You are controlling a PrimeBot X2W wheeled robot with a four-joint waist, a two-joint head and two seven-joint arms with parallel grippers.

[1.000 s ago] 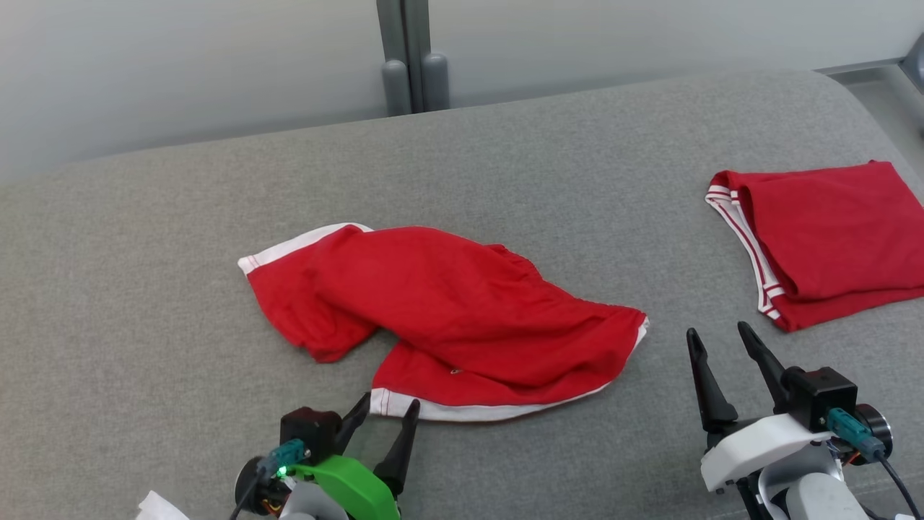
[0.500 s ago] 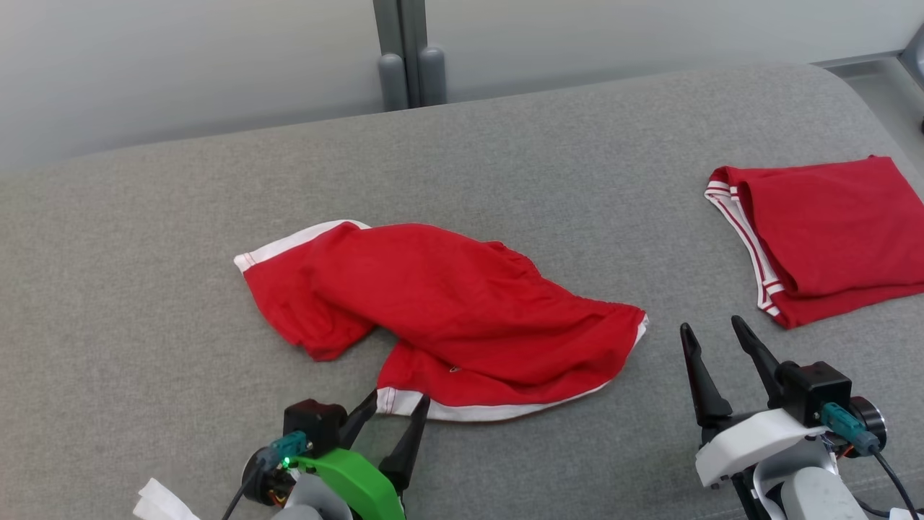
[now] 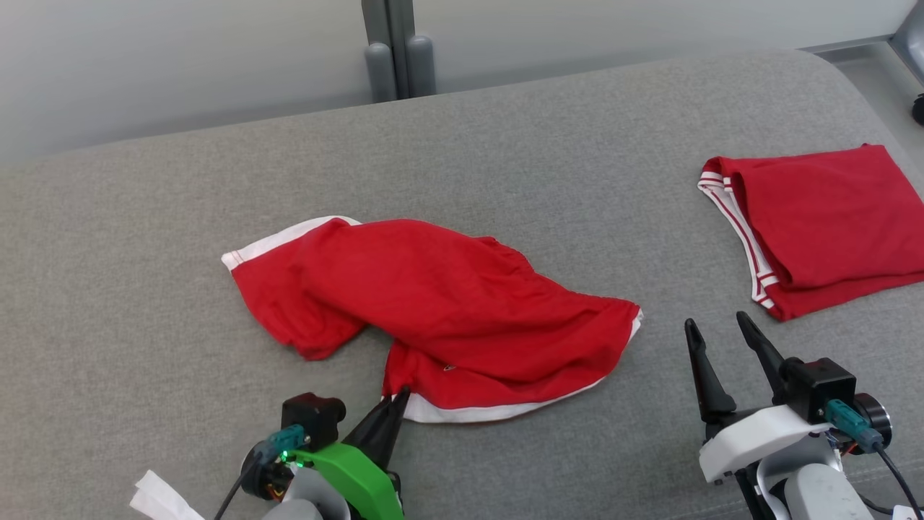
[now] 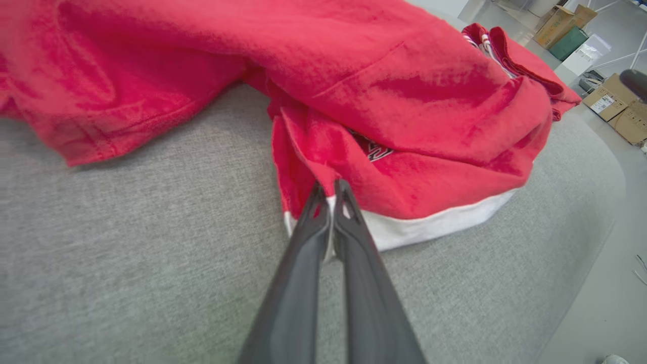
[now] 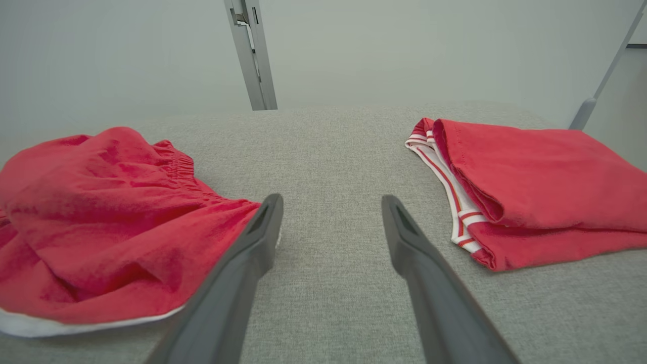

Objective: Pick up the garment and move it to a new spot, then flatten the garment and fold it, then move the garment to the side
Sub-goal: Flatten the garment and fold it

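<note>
Two red garments lie on one grey padded surface point(image 3: 144, 289): the crumpled garment point(image 3: 433, 303) at centre, a folded garment point(image 3: 823, 224) at its 3 o'clock. At the crumpled one's 6 o'clock the left gripper point(image 3: 401, 394) pinches its white hem point(image 3: 462, 413); the right gripper point(image 3: 716, 321) stands spread. Two grey posts point(image 3: 390, 50) and a pale wall point(image 3: 180, 65) stand at 12.

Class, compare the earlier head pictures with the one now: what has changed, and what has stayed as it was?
The left gripper moved forward to the white-hemmed near corner of the crumpled red garment and shut on it. The right gripper stays open, holding nothing. The folded red garment lies unmoved at the right; the slight overall shift is the camera's.
</note>
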